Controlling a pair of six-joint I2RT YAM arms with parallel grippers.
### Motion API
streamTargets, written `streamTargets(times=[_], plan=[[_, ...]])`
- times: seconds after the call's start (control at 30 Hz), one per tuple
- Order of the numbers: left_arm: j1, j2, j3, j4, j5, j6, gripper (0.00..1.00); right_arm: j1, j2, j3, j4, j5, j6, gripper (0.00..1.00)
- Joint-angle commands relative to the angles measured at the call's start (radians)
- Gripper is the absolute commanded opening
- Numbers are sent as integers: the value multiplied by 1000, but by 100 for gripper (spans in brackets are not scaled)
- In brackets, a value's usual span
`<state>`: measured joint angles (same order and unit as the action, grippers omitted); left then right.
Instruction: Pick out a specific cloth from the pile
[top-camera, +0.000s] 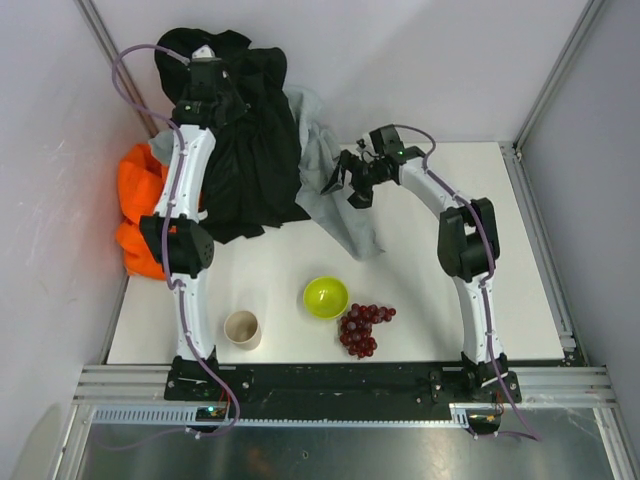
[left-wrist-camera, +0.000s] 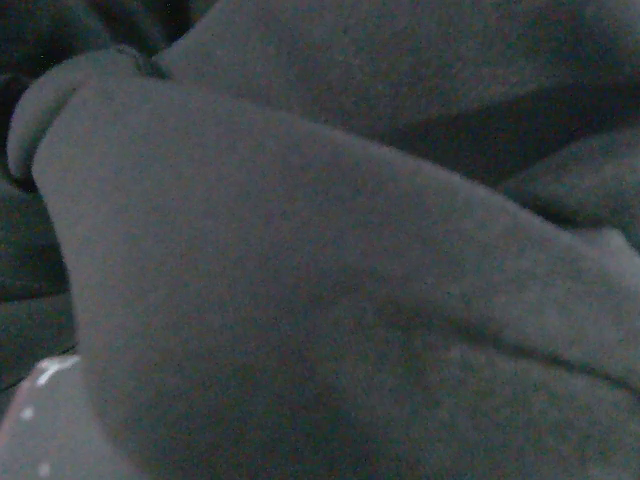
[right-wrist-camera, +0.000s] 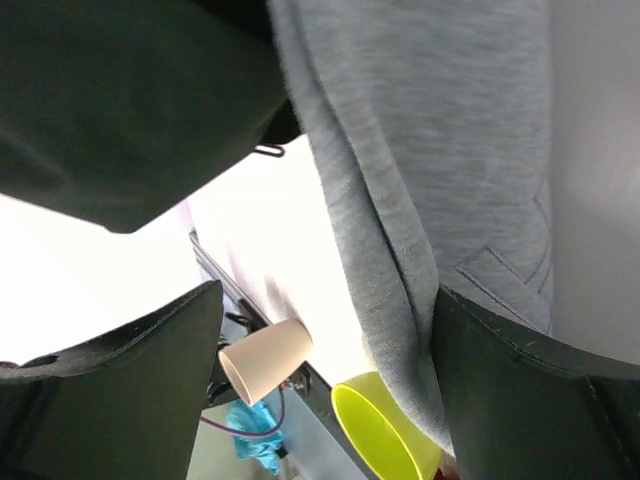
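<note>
The pile (top-camera: 230, 140) lies at the back left: black fabric (top-camera: 250, 170) spread forward over the table, an orange garment (top-camera: 140, 205) on its left, a light grey sweatshirt (top-camera: 335, 190) on its right. I cannot tell the plain black cloth from the other black garment. My left gripper (top-camera: 205, 85) is closed on the black fabric, holding it up high above the table. The left wrist view shows only dark cloth (left-wrist-camera: 320, 260), and its fingers are hidden. My right gripper (top-camera: 345, 180) is open at the sweatshirt's edge, with grey fabric (right-wrist-camera: 430, 150) lying between the jaws near its right finger (right-wrist-camera: 540, 400).
A green bowl (top-camera: 326, 296) stands at the front middle. Dark red grapes (top-camera: 362, 326) lie right of it and a paper cup (top-camera: 242, 328) left of it. The bowl (right-wrist-camera: 385, 430) and the cup (right-wrist-camera: 265, 357) also show in the right wrist view. Walls close in the back and sides.
</note>
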<state>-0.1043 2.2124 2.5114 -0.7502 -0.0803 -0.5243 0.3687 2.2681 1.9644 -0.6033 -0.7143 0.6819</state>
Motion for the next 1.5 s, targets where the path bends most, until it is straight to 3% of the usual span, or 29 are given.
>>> streamTargets(times=[0.0, 0.17, 0.3, 0.4, 0.53, 0.63, 0.8, 0.93, 1.47], plan=[[5, -69, -82, 168, -77, 17, 1, 69, -54, 156, -129, 129, -148, 86], [6, -87, -221, 167, -108, 40, 1, 136, -98, 201, -151, 301, -259, 86], [42, -93, -358, 167, -156, 25, 1, 162, -111, 195, -152, 354, -285, 88], [109, -102, -476, 165, -168, -27, 1, 157, -97, 185, -173, 349, -272, 88], [229, -98, -574, 142, -53, -114, 7, 149, -110, 151, -166, 346, -270, 88], [281, -98, -589, 139, 68, -143, 26, 149, -112, 149, -156, 334, -268, 88], [286, -166, -603, 138, 160, -124, 81, 158, -98, 183, -162, 316, -271, 88], [287, -265, -721, 140, 275, -120, 97, 159, -97, 195, -168, 310, -274, 89], [230, -884, -1273, 162, 329, 32, 100, 162, -93, 180, -162, 283, -263, 89]])
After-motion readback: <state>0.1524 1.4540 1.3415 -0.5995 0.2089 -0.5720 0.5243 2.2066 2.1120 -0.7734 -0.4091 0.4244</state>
